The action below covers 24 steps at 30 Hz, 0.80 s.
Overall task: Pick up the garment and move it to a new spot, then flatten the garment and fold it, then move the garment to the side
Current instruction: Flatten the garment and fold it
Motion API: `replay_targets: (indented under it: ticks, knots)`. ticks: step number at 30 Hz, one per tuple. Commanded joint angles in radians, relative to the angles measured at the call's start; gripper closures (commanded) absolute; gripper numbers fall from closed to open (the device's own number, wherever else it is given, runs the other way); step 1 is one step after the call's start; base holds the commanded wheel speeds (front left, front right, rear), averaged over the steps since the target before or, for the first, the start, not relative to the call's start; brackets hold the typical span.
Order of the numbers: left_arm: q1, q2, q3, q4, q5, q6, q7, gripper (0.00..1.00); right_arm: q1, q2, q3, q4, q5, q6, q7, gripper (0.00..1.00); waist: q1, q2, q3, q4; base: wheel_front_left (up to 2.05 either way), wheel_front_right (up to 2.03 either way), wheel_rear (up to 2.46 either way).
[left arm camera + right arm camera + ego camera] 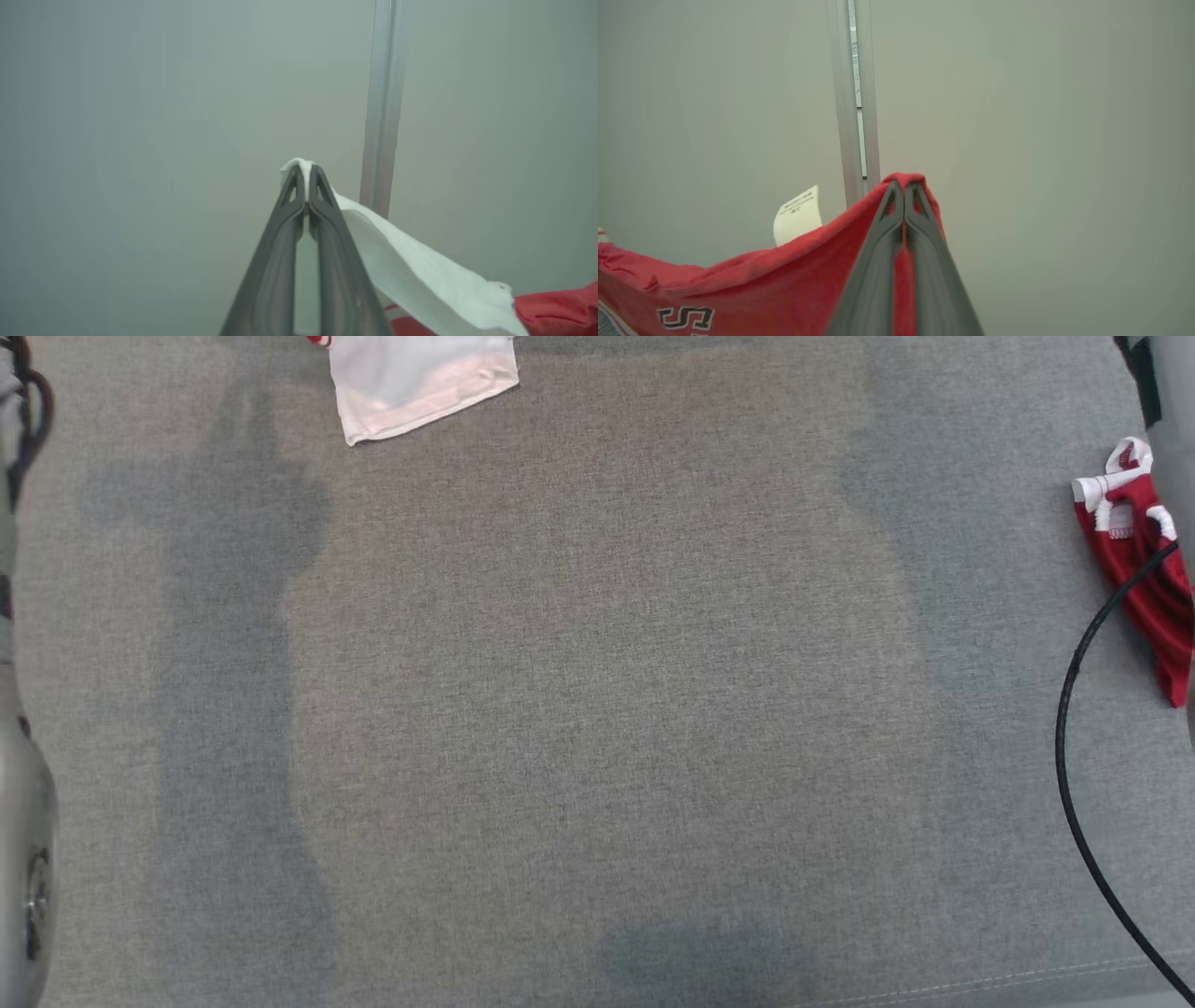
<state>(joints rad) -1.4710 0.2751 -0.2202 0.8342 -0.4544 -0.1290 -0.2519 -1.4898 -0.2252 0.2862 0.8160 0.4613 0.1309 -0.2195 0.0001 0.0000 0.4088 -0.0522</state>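
Left wrist view, nearest first: your left fingers (pixel 302 181) are pressed together on a white edge of the garment (pixel 420 270), and a small fold pokes past the tips. From the grip the cloth slopes to the lower right corner, where it turns red. Beyond it stand a pale wall and an upright metal strip (pixel 383 107), well apart from the tips.

In the right wrist view, your right fingers (pixel 904 200) are likewise clamped tight, here on a red edge of the same garment. The red cloth sags away to the lower left, with dark lettering (pixel 686 317) near the bottom corner and a white label (pixel 797 215) standing above its upper edge. The same pale wall lies behind.

Looking down in the head view, you have a grey woven surface (pixel 597 709) with a stitched seam (pixel 1027 978) along its near right edge. A pale forearm (pixel 23 840) hugs the left border. A black cable (pixel 1074 709) curves down the right side. Just above the cable, at the right border, lies a red piece (pixel 1134 569) with white trim. A white piece (pixel 420 383) hangs farther off at the top edge, left of middle. The broad grey middle lies open between them, crossed by soft shadows. You cannot tell whether the white piece touches the surface.
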Motion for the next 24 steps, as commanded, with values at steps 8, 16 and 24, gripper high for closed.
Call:
replay_targets:
  ticks: [8, 16, 24]
  knots:
    - [0.260, -0.047, 0.020, 0.034, -0.174, -0.002, -0.013, 1.00, 0.191, -0.031, 0.124, 0.051, 0.126, -0.001, -0.040, 1.00, -0.0001, 0.0000, 0.051, 0.036, 0.00, 0.00, 0.00]
    - [0.622, -0.090, 0.135, -0.145, -0.159, -0.002, -0.013, 1.00, 0.537, -0.071, 0.105, -0.076, 0.228, -0.001, -0.047, 1.00, -0.0001, 0.0000, 0.006, 0.045, 0.00, 0.00, 0.00]
    - [0.994, -0.132, 0.199, -0.356, -0.065, -0.002, -0.012, 1.00, 0.900, -0.077, 0.073, -0.251, 0.225, -0.001, -0.047, 1.00, -0.0001, 0.0000, -0.104, 0.040, 0.00, 0.00, 0.00]
